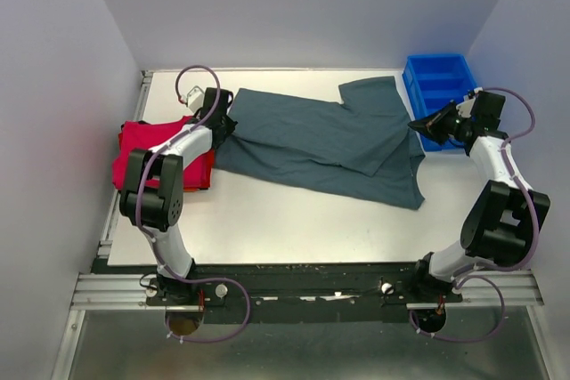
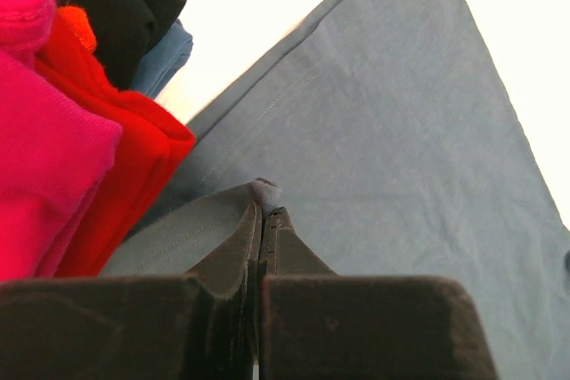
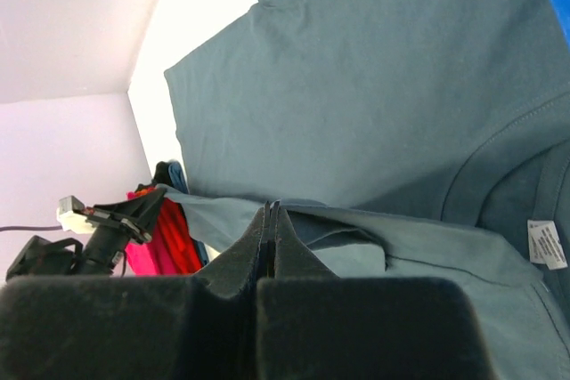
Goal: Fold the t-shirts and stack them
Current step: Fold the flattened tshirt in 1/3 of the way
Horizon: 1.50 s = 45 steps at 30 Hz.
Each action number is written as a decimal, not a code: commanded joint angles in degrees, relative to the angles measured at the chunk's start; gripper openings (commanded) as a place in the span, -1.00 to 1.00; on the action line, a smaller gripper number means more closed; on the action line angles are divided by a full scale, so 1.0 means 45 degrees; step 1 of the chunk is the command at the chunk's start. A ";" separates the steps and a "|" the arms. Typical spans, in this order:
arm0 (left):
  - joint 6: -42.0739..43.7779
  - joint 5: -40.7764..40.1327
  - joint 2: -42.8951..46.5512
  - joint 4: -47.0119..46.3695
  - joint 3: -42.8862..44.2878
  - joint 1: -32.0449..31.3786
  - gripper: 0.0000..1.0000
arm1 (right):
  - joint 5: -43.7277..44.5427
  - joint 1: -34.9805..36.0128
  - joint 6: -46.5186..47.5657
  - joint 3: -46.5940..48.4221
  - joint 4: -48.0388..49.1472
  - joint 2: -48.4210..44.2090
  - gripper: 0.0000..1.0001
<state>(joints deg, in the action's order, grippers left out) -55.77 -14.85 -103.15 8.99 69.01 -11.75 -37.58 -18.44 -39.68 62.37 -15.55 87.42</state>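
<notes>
A dark slate grey-teal t-shirt (image 1: pixel 321 140) lies stretched across the table, folded lengthwise, a sleeve at the back right. My left gripper (image 1: pixel 224 122) is shut on its left edge; in the left wrist view a nub of cloth (image 2: pixel 264 191) sticks out between the shut fingertips. My right gripper (image 1: pixel 417 125) is shut on the shirt's right edge near the collar; in the right wrist view the cloth (image 3: pixel 374 95) runs away from the shut jaws. A stack of folded red and pink-red t-shirts (image 1: pixel 147 153) sits at the left edge, also in the left wrist view (image 2: pixel 62 157).
A blue plastic bin (image 1: pixel 441 86) stands at the back right, just behind my right gripper. Black and blue cloth (image 2: pixel 134 15) lies in the stack beside the red shirts. White walls close in the table on three sides.
</notes>
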 commanded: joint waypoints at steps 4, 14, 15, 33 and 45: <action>0.0049 -0.0469 -0.0475 0.0423 0.0191 0.0072 -1.00 | 0.0207 0.0151 -0.0108 0.1198 -0.0040 0.0632 -0.99; 0.0009 -0.0742 -0.0203 0.0228 -0.0355 0.0306 -1.00 | 0.0266 0.0308 -0.0088 0.1980 -0.0353 0.1199 -0.99; 0.0029 -0.0859 -0.0125 0.0228 -0.0414 0.0306 -1.00 | 0.0343 0.0308 -0.0069 0.1961 -0.0353 0.1141 -0.99; 0.0186 -0.0060 -0.1607 0.0423 0.1068 0.0404 -1.00 | 0.1105 0.0445 -0.0108 0.2039 -0.0470 0.1453 -0.99; 0.0478 0.0057 -0.2467 0.0872 0.2377 0.0404 -0.17 | 0.1243 0.0445 -0.0166 0.2214 -0.0373 0.1843 -0.47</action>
<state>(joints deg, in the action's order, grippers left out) -55.22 -15.42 -112.79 12.12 76.66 -10.46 -33.04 -16.53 -40.25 70.32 -16.80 94.00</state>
